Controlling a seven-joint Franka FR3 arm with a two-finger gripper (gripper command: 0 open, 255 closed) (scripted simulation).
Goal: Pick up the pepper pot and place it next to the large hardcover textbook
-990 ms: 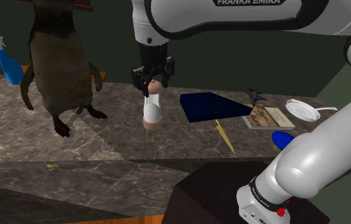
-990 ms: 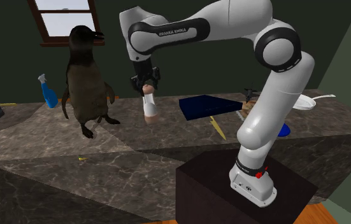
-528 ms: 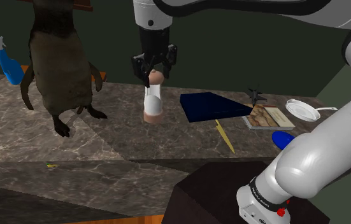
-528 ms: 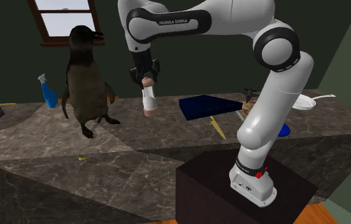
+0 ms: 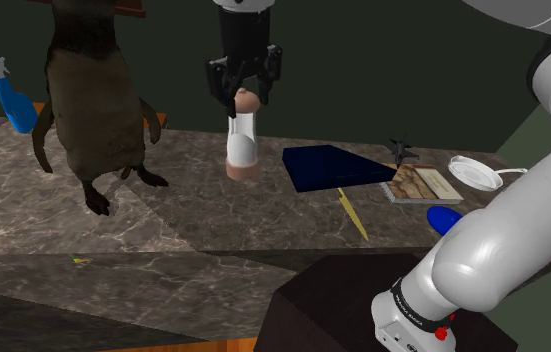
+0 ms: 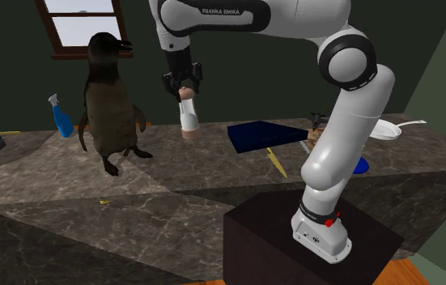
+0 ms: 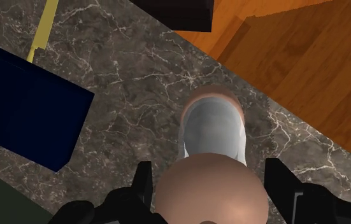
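Marble counter (image 5: 163, 230), penguin (image 5: 88, 90), book (image 5: 338, 168), pepper pot (image 5: 242, 140) between

Both exteriors behind stand (image 5: 348, 300); wrist downward.

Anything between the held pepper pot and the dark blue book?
Nothing visible does: only bare marbled counter lies between the white, tan-capped pepper pot in the black gripper and the flat dark blue book.

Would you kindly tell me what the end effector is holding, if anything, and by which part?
The end effector is shut on the pepper pot, clasping it by its rounded tan top knob; the white body hangs below.
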